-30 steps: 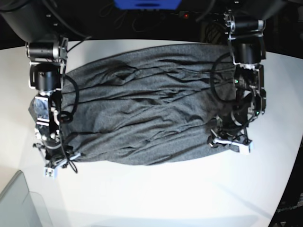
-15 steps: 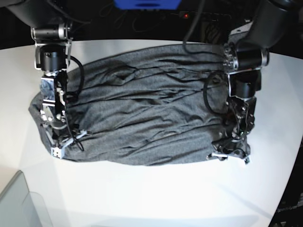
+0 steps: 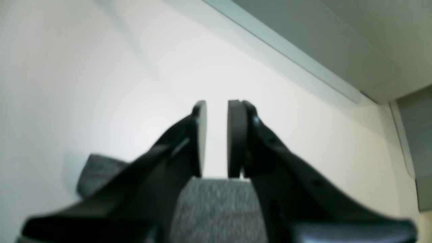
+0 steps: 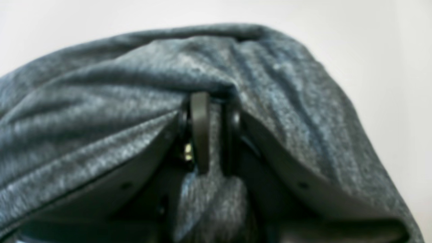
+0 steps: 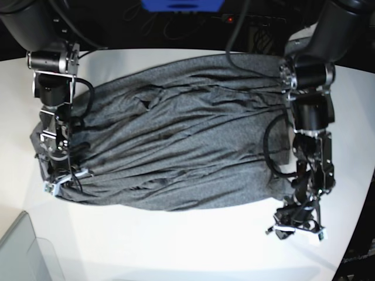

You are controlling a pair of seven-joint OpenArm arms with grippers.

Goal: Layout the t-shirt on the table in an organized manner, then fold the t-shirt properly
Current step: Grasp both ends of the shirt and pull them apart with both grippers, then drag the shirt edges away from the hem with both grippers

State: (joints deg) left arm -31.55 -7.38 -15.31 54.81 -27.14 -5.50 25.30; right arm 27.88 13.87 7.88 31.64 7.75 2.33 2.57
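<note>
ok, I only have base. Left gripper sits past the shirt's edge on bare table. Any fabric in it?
Observer: No. In the left wrist view the left gripper has its pads slightly apart, with only white table between them. The t-shirt lies further back, by the finger bases.
Operator: And the right one?
Observer: The right wrist view shows the right gripper closed on a fold of the t-shirt, with grey knit between the pads.
Operator: Is the cloth clear of it otherwise?
Observer: No, the cloth lies around and beneath both fingers.
</note>
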